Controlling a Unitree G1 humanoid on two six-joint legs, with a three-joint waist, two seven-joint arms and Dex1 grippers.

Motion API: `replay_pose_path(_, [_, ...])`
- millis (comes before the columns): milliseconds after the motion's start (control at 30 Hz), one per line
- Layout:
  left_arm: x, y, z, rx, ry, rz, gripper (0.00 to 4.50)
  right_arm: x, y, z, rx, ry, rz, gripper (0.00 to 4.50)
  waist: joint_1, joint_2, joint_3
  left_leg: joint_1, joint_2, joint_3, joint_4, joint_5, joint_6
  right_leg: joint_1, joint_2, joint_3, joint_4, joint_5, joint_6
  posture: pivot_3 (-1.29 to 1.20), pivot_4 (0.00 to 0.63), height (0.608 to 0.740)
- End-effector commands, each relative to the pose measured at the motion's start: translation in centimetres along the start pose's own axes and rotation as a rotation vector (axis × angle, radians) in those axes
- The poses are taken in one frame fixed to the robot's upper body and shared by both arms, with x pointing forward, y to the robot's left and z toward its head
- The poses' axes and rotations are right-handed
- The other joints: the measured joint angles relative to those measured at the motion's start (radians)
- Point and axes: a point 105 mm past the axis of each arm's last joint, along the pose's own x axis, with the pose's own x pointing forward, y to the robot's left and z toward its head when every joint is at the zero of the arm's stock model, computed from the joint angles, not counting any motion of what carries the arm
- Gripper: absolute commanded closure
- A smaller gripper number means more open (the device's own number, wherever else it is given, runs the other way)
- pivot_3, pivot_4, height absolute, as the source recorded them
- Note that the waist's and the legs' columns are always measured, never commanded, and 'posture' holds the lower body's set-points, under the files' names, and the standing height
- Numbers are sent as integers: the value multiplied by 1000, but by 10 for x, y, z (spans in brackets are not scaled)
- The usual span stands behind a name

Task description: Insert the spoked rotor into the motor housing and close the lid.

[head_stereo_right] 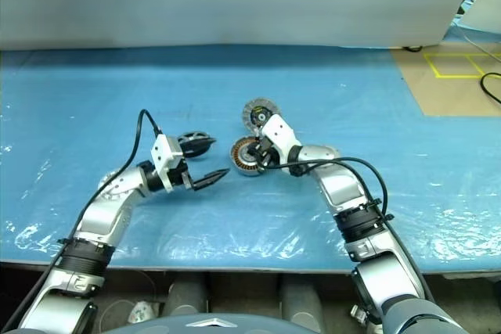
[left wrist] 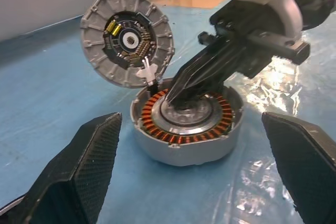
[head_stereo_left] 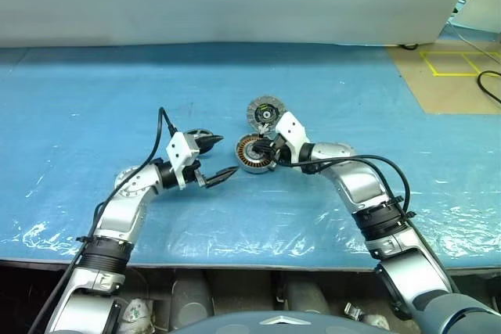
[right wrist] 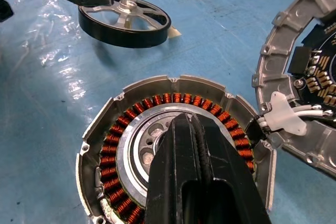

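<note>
- motor housing sits flat on the blue-covered desk, copper windings up; used as landmark below
- right end effector is over the housing's centre, fingers pressed together with nothing between them, tips down at the dark hub; whether they touch it is unclear
- lid leans tilted against the housing's far rim, inner face with black centre showing, white-wired connector at the spot where lid and housing meet
- spoked rotor lies flat on the desk to the left of the housing, near but apart
- left end effector hovers just left of the housing, fingers spread wide and empty, aimed toward it; upper fingertip sits right by the rotor
</note>
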Motion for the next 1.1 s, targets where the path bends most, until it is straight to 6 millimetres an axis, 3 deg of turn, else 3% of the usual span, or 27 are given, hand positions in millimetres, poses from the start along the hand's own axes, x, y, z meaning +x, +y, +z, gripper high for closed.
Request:
replay_pose_path(33, [4, -8, 6, 25, -17, -12, 0, 4, -3, 10, -35, -10, -18, 4488, -1, 0, 0, 0, 0, 0, 0, 0, 0, 0, 0, 0, 0, 0, 0, 0, 150, 740])
replay_pose_path(267, [6, -16, 0, 11, -3, -19, 0, 4, -2, 2, -35, 23, -16, 4488, -1, 0, 0, 0, 0, 0, 0, 0, 0, 0, 0, 0, 0, 0, 0, 0, 150, 740])
replay_pose_path(567, [7, -15, -3, 12, 7, -19, 0, 1, 23, -1, -41, 15, 118, 4488, -1, 0, 0, 1, 0, 0, 0, 0, 0, 0, 0, 0, 0, 0, 0, 0, 150, 740])
replay_pose_path(767, [7, -16, -4, 13, 10, -20, 0, 1, 24, -8, -52, 42, 117, 4488, -3, 0, 0, 1, 0, 0, 0, 0, 0, 0, 0, 0, 0, 0, 0, 0, 150, 740])
replay_pose_path(1100, [8, -16, -7, 17, 18, -22, 0, 1, 25, 4, -49, -26, 124, 4488, -3, 0, 0, 1, 0, 0, 0, 0, 0, 0, 0, 0, 0, 0, 0, 0, 150, 740])
